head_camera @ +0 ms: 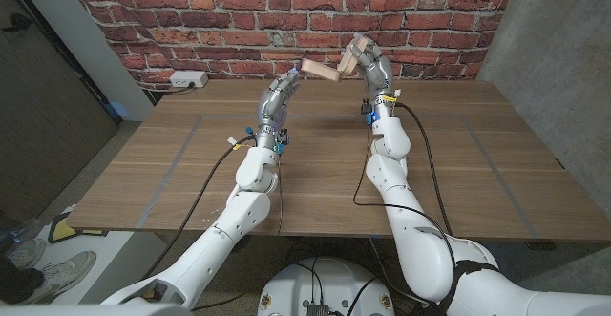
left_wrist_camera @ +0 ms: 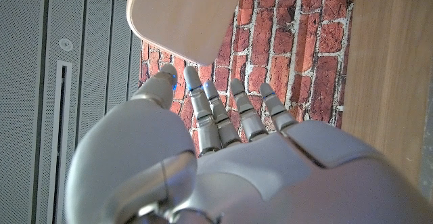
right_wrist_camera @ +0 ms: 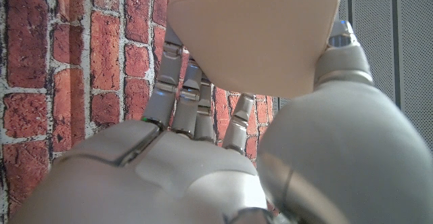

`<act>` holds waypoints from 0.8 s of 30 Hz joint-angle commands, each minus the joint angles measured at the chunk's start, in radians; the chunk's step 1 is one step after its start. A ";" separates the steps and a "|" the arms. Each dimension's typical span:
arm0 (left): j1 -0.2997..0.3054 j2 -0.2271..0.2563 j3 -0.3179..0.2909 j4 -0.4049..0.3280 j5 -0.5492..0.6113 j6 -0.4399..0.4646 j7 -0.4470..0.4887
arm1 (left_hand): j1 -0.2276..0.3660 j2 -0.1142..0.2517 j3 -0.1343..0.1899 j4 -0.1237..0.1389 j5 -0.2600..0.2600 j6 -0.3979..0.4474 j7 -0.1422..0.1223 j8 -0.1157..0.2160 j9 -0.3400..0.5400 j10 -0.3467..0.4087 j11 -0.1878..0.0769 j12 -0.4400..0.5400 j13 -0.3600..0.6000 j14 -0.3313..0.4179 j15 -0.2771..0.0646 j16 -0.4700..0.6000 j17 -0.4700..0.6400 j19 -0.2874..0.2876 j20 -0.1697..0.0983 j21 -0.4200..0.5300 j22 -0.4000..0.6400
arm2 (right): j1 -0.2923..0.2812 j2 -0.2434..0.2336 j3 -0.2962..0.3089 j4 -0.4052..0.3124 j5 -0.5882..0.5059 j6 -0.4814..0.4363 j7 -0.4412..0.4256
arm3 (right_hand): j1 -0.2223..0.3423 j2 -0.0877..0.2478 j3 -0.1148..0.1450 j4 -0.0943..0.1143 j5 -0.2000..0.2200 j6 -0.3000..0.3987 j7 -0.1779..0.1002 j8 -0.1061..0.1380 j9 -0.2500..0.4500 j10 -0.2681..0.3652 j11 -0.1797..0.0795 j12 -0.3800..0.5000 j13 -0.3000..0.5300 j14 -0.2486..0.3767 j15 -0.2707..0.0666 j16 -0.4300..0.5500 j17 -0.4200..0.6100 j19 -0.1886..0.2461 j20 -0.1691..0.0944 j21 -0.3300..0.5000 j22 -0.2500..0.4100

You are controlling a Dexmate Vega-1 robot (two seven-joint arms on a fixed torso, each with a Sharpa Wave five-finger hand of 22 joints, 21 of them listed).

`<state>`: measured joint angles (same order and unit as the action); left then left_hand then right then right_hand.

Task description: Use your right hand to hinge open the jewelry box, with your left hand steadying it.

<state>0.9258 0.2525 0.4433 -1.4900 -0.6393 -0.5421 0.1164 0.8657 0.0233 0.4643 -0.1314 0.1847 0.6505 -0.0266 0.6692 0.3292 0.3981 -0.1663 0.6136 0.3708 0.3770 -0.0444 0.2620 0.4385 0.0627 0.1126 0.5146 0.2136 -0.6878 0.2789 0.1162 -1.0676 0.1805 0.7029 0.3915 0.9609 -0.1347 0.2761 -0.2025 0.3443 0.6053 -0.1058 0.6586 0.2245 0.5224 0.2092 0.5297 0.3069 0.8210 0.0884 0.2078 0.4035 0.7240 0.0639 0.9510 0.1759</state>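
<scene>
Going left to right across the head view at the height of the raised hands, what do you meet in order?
White power strip by the wall → left hand → light wooden jewelry box, held above the table, hinged open → right hand on the raised part.

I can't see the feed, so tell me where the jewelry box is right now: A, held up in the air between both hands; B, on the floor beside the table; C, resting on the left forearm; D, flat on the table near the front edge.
A: the head view shows the wooden jewelry box raised above the table, with the right hand gripping it and the left hand at its other end.
</scene>
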 commanded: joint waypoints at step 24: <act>0.031 0.032 -0.006 -0.052 0.040 -0.011 -0.022 | -0.230 -0.129 -0.112 0.082 0.028 -0.624 -0.088 -0.309 -0.127 -0.325 0.072 -0.242 -0.095 -0.258 0.016 -0.074 -0.075 -0.098 -0.006 -0.016 -0.006 | -0.018 0.013 0.036 -0.028 0.026 0.004 -0.021 | 0.076 0.150 0.263 0.041 0.002 0.090 0.066 0.023 0.008 0.207 -0.203 0.000 0.004 0.191 -0.316 0.012 0.001 -0.048 -0.260 0.009 0.006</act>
<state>0.9500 0.2459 0.4407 -1.5285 -0.6430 -0.5298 0.1181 0.6572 -0.0947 0.3677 -0.0577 0.2046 0.0566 -0.1081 0.3817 0.2087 0.0995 -0.1051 0.3946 0.2853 0.1477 -0.0382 0.1955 0.3728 -0.0207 0.1060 0.5040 0.2069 -0.6965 0.2889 0.1473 -1.0778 0.1970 0.7175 0.3685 0.9607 -0.1344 0.2761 -0.2025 0.3404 0.6054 -0.1058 0.6586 0.2310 0.5242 0.2105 0.5285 0.3086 0.8211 0.0886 0.2152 0.4035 0.7240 0.0638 0.9550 0.1794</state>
